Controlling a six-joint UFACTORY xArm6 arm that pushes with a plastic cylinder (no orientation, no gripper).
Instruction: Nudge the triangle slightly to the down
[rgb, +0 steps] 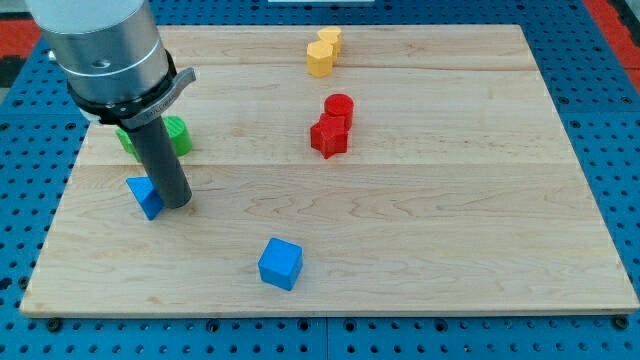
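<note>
Arm: the grey arm (105, 50) comes in at the view's top left, its dark rod (160, 160) reaching down to the wooden board (450, 220).
Tip: my tip (176, 204) rests on the board, touching or just beside the right edge of the blue triangle (146, 195); a bare rod end, with nothing that opens, closes or holds.
Triangle: the blue triangle lies near the board's left edge, about midway down, just left of the rod.
Blue cube: a blue cube (280, 263) sits well apart, toward the view's bottom, left of centre.
Green blocks: green blocks (178, 135) sit behind the rod at upper left, partly hidden; their shapes cannot be made out.
Red blocks: a red cylinder (339, 106) touches a red star-like block (328, 136) just below it, near the centre.
Yellow blocks: two yellow blocks (321, 55) touch at the view's top edge.
Surroundings: a blue pegboard (600, 120) frames the board.
</note>
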